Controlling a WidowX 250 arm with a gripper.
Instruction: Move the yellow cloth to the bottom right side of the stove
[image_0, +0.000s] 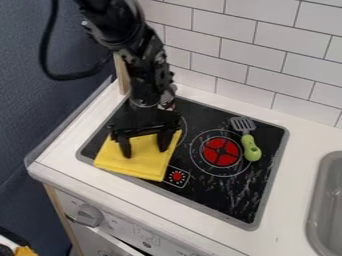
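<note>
gripper (145, 153) fingers spread apart; yellow cloth (137, 167) under and between them, laid flat. closing too high could skim over it; too thin a pinch could slip mid-drag.

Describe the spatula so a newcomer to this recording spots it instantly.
Set into the white counter is a black stove with a red disc. The spatula lies just right of that disc. Its green handle and grey slotted head distinguish it from the yellow cloth.
</note>
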